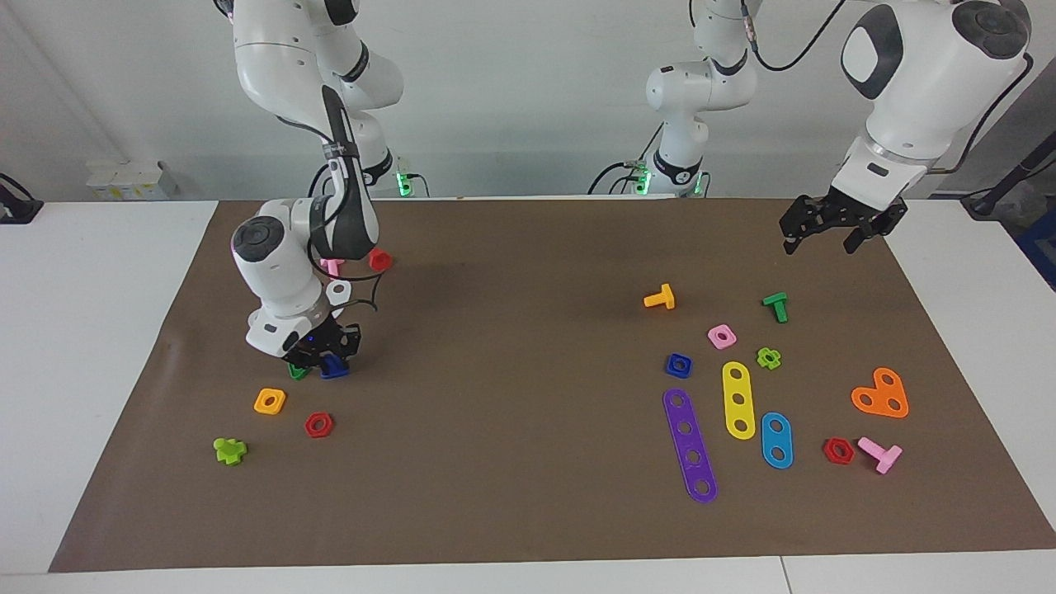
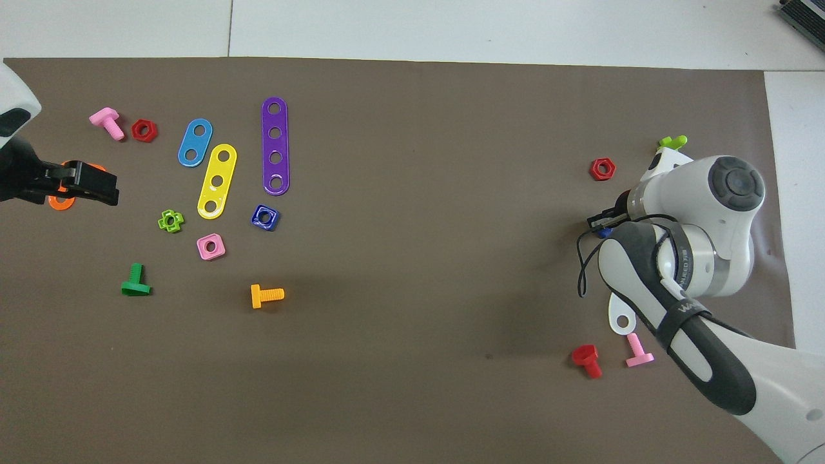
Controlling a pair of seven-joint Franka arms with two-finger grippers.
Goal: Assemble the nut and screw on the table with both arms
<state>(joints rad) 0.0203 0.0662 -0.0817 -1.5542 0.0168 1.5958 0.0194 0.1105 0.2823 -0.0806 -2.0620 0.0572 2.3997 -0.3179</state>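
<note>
In the overhead view the screw (image 2: 602, 232) is almost hidden under the right gripper (image 2: 604, 222); in the facing view it is seen pinched between that gripper's fingers, at mat level, at three o'clock of a green triangular nut (image 1: 296, 372). The left gripper (image 1: 832, 230) is held spread, empty, above the mat (image 1: 528, 511). The nut (image 1: 678, 365) lies at twelve o'clock of the purple strip (image 1: 690, 445).

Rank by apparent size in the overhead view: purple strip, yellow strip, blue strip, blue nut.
1. purple strip
2. yellow strip
3. blue strip
4. blue nut

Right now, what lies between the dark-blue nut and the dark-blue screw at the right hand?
Nothing: only bare brown mat runs between the nut and the screw under the right hand. Both the facing and overhead views show it.
</note>
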